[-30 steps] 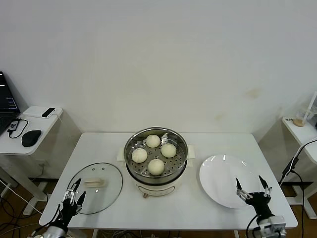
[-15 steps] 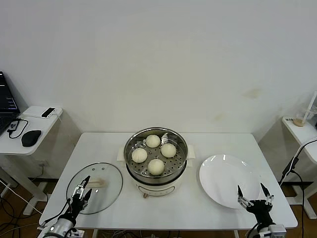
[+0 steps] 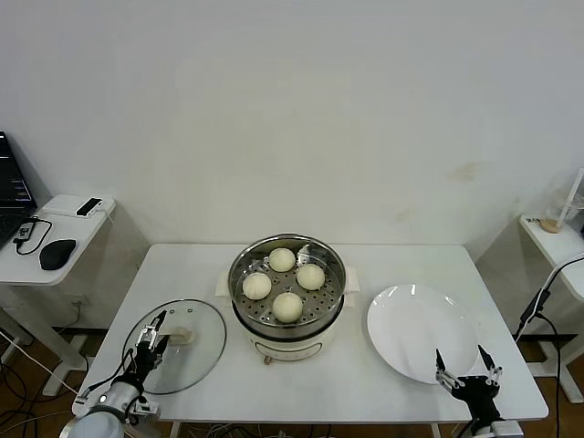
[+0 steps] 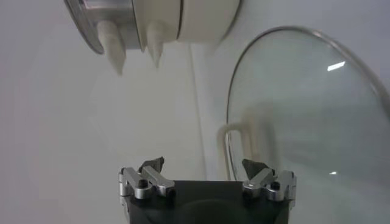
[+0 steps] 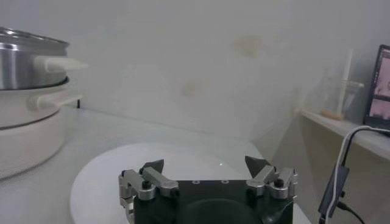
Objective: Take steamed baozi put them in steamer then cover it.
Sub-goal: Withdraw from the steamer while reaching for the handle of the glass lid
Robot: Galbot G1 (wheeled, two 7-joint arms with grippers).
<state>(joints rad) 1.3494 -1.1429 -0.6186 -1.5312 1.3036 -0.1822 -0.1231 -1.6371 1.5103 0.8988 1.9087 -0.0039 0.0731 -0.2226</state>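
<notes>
On the white worktop (image 3: pixel 383 265), centre, the steamer (image 3: pixel 287 290) is sitting uncovered with all four steamed baozi (image 3: pixel 287 306) already resting on its perforated tray. Only the covering looks left to do.

Left hand (image 3: pixel 151 342) is hovering over the near edge of the glass lid (image 3: pixel 196 342), fingers spread, gripping nothing, pale lid handle (image 4: pixel 234 152) just ahead of it. Right hand (image 3: pixel 467 370) is idling at the near rim of the bare white plate (image 3: pixel 411 315), fingers also spread and empty.

Likely risks:
- lid is smooth, domed glass with a thin metal rim; a grasp off the handle could skid.
- a tilted carry could knock the pot's side handles.
- a lid set off-centre would sit crooked on the rim.

Baozi are looking smooth, matte, cream-white. Pot is shiny steel on a white base.
</notes>
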